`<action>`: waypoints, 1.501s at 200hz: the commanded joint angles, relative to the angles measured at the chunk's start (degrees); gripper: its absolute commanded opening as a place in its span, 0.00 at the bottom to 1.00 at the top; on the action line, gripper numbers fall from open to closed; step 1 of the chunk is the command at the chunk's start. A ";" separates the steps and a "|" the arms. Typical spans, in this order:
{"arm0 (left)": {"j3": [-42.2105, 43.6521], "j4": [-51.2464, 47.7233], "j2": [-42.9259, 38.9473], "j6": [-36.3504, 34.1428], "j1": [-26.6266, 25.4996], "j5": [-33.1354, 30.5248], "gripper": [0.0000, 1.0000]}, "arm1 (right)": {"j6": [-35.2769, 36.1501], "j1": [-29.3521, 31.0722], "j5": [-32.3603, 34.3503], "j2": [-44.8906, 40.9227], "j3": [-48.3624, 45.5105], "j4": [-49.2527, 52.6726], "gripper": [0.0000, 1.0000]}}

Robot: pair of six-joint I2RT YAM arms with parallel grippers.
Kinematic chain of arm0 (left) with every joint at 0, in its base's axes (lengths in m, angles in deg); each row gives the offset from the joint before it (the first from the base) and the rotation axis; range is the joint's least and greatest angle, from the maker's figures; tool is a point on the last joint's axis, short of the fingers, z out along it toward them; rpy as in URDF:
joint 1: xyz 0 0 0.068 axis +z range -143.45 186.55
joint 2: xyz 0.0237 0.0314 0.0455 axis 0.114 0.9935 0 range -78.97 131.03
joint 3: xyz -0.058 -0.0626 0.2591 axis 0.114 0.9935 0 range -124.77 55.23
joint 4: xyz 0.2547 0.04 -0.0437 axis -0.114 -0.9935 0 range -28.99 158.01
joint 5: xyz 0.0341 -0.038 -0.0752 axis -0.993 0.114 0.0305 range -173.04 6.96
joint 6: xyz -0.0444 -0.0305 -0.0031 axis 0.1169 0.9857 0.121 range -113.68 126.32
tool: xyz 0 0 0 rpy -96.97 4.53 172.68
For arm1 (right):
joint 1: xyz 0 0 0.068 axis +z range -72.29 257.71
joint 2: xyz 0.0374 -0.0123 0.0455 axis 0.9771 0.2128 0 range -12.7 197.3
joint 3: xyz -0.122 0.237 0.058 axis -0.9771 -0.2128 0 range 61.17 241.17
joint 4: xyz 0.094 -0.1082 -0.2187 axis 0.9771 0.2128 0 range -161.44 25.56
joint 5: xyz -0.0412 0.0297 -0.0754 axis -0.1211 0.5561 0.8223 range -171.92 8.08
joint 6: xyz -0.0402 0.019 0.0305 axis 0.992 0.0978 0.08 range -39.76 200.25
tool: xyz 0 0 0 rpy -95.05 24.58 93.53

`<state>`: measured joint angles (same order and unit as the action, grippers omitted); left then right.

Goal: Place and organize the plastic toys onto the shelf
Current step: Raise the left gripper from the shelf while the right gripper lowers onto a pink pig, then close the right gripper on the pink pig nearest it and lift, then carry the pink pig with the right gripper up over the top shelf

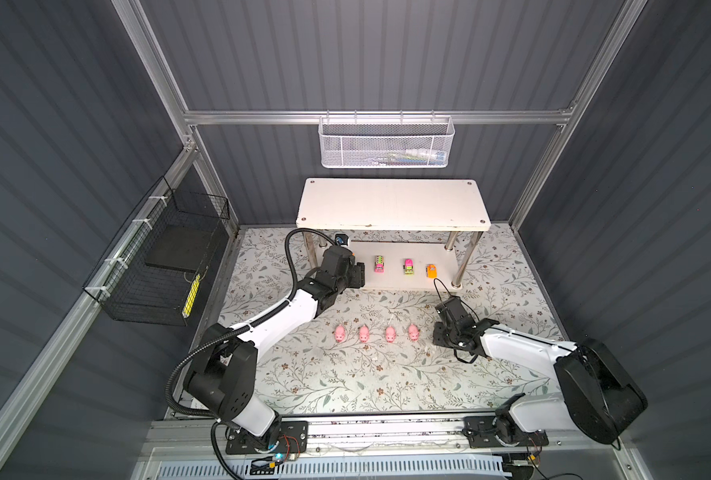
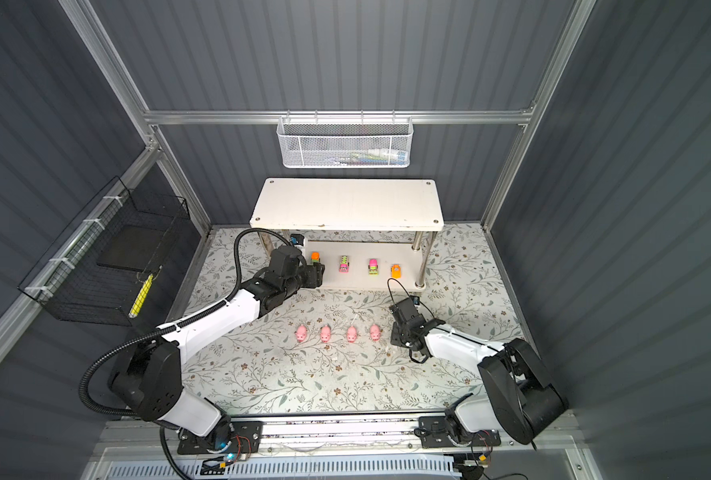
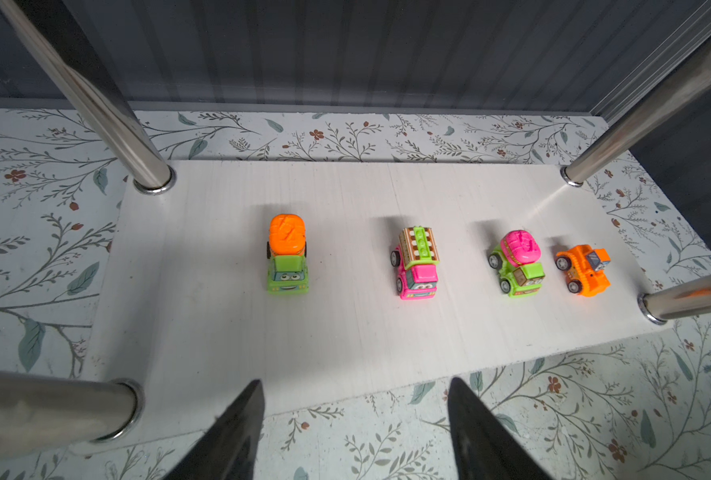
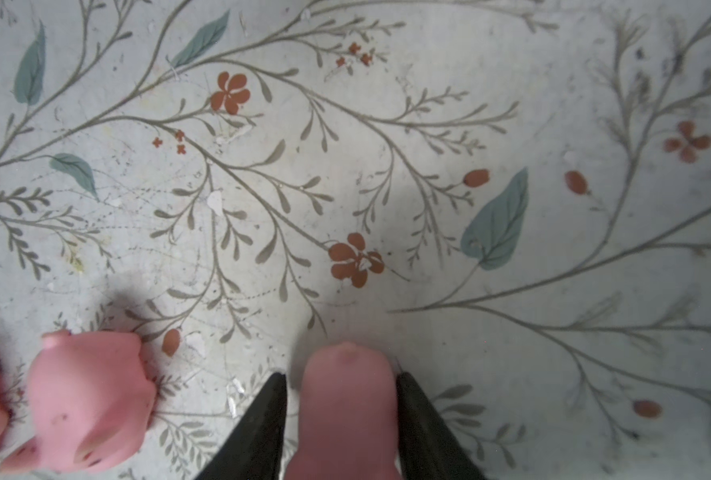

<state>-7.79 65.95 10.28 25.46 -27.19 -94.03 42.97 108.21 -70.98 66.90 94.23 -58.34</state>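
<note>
The white two-tier shelf (image 1: 391, 203) stands at the back. On its lower board (image 3: 345, 324) several toy vehicles sit in a row: a green truck with an orange drum (image 3: 287, 255), a pink truck (image 3: 417, 264), a green one with a pink drum (image 3: 518, 264) and an orange one (image 3: 584, 270). My left gripper (image 3: 353, 415) hangs open just before that board's front edge, nothing between its fingers. Several pink pigs (image 1: 390, 333) stand in a line on the table. At the line's right end my right gripper (image 4: 341, 382) points down, closing on another pink pig (image 4: 347, 407). A neighbouring pig (image 4: 89, 399) stands beside it.
A white mesh basket (image 1: 385, 143) hangs on the back rail and a black wire basket (image 1: 166, 262) on the left wall. Shiny shelf posts (image 3: 108, 99) (image 3: 54, 405) flank my left gripper. The floral table top (image 1: 345, 386) stretches in front of the pigs.
</note>
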 commanded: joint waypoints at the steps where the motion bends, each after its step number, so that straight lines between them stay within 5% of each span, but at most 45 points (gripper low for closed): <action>1: 1.05 0.57 -1.88 -0.33 -0.18 -1.04 0.70 | -0.78 0.44 1.61 1.22 1.31 3.14 0.41; 62: 1.35 0.75 -2.34 -0.58 -0.15 -1.22 0.70 | -1.00 0.83 2.42 0.10 1.54 4.02 0.30; 128: 1.25 0.23 -3.25 -0.86 -0.14 -1.05 0.70 | 1.17 0.96 1.69 -8.87 5.72 13.84 0.29; 194: 2.16 -0.22 -4.90 -0.67 -0.13 -0.19 0.70 | 6.55 0.62 1.90 -19.24 22.31 32.98 0.29; 300: 9.35 0.01 -8.94 2.49 -0.19 1.99 0.73 | 15.68 0.20 2.70 -16.95 51.67 46.56 0.31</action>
<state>-0.73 65.86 2.61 26.38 -27.19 -93.44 54.97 108.76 -69.67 48.27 140.63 -15.63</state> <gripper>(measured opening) 0.733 0.308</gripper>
